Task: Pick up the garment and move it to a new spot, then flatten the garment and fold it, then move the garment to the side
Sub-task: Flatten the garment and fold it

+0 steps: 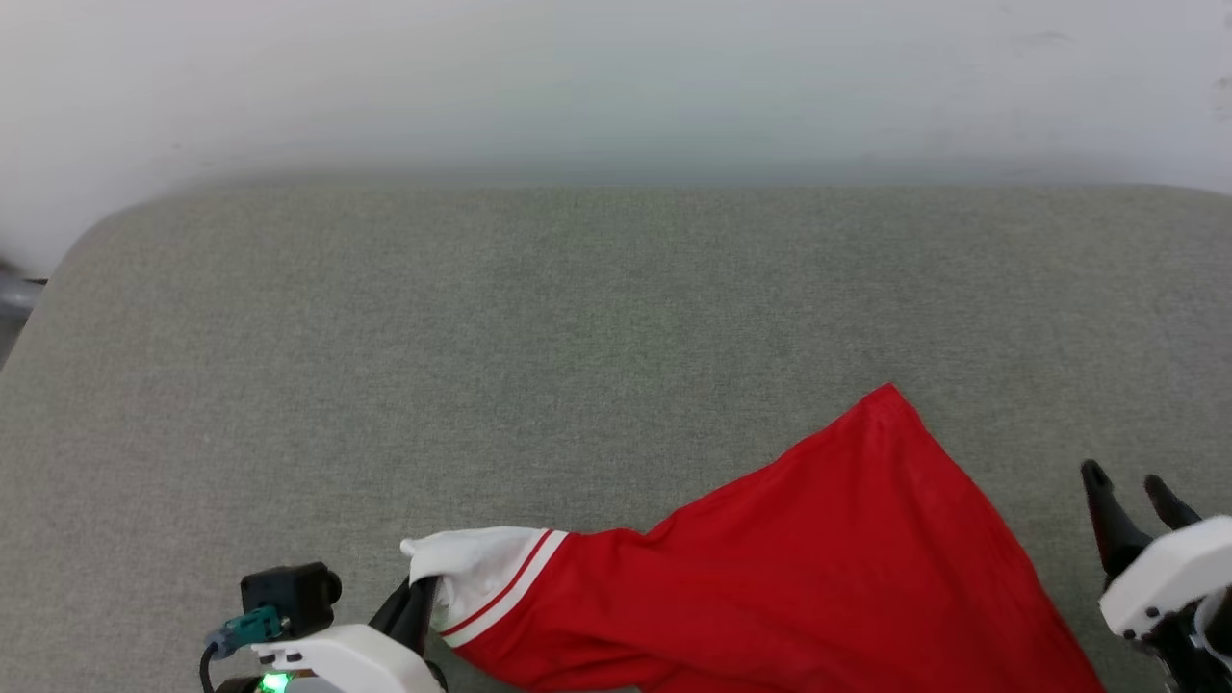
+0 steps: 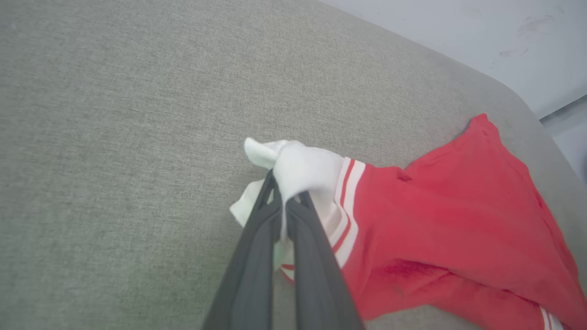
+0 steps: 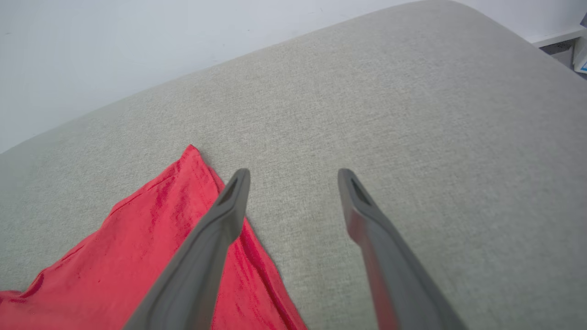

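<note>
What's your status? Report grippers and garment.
Left gripper shut on garment sleeve. Right gripper open, empty. Garment lies rumpled on grey cushion. Nothing in the way.

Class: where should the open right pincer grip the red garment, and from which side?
Probably the pointed corner of the garment: it lies flat, free, opposite the sleeve the left pincer holds. Bring the right pincer in from the right.

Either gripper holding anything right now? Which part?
Left gripper is shut on the red jersey, pinching its white sleeve end. Right gripper is open, holding nothing.
</note>
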